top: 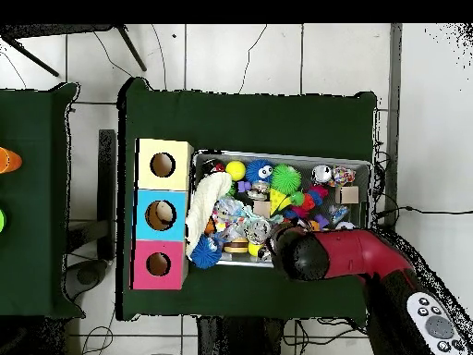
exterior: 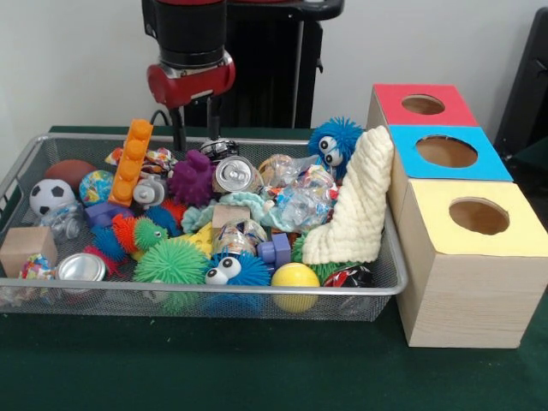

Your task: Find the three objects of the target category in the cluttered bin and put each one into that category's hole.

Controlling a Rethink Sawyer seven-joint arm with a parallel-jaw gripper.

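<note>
The bin is a silver wire-mesh basket packed with toys; it also shows in the overhead view. My gripper hangs over the bin's far edge, open and empty, its fingers just above a purple spiky toy and a crushed can. In the overhead view the arm's black head hides the gripper. Beside the bin stand three wooden boxes with holes: red-topped, blue-topped and yellow-topped.
In the bin lie an orange toy brick, a soccer ball, a green spiky ball, a yellow ball, a blue fuzzy ball with eyes, a wooden block and a cream cloth draped over the box-side rim.
</note>
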